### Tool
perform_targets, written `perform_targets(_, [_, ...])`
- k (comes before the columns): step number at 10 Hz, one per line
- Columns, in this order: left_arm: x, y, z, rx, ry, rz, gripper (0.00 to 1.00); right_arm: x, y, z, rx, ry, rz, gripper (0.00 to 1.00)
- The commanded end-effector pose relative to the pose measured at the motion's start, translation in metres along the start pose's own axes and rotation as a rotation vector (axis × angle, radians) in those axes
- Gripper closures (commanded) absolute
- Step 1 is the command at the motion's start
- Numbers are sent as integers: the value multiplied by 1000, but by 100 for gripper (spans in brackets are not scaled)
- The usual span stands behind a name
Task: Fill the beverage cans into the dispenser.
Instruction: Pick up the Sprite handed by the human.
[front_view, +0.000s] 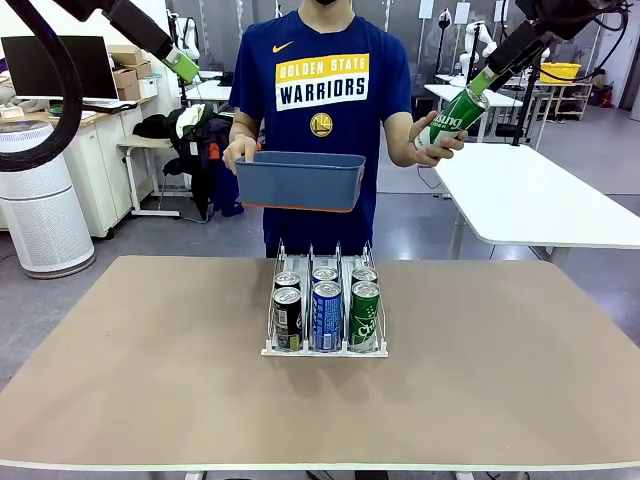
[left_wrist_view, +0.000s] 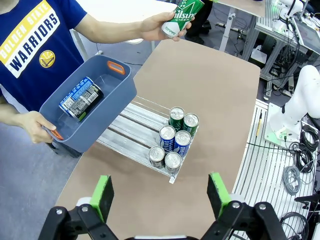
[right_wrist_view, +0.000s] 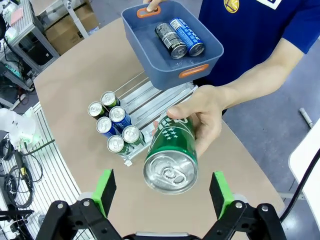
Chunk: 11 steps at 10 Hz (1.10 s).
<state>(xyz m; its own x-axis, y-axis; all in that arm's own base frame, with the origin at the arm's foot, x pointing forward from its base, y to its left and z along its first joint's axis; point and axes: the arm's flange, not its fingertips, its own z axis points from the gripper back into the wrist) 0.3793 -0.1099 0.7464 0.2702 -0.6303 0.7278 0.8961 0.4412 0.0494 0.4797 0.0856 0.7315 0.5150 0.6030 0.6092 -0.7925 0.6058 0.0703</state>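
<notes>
- Pale brown worktop (front_view: 150, 380) runs from the robot's side to a person (front_view: 320, 100) at its far edge, with office desks behind.
- On mid-worktop sits the dispenser (front_view: 325, 345), holding six cans (front_view: 327, 315), two per lane at the robot's end: dark, blue and green lanes. From the front, the rear three are mostly hidden by the front ones.
- One hand (left_wrist_view: 32, 125) of the person holds a bin (front_view: 300, 180) above the far edge. Its wall hides the contents from the front, but the right wrist view shows a dark can (right_wrist_view: 170, 41) and a blue can (right_wrist_view: 186, 36) lying inside.
- Their other hand (right_wrist_view: 205, 117) holds up a green can (right_wrist_view: 172, 155), top toward the right end effector (right_wrist_view: 161, 176). Its fingers are spread either side of the can, clear of it.
- High above the worktop, the left end effector (left_wrist_view: 160, 179) is spread wide and empty. In the front view it is plainly visible at the upper left.
</notes>
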Motion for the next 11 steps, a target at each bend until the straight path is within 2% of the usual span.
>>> perform_targets(1, [-1, -1, 1, -4, 7, 4, 0, 3, -4, -5, 16, -20, -43, 0])
perform_targets(3, [-1, -1, 1, -4, 7, 4, 0, -1, -9, -11, 18, -1, -49, 0])
perform_targets(11, [-1, -1, 1, -4, 7, 4, 0, -6, -19, -44, 55, -44, -53, 0])
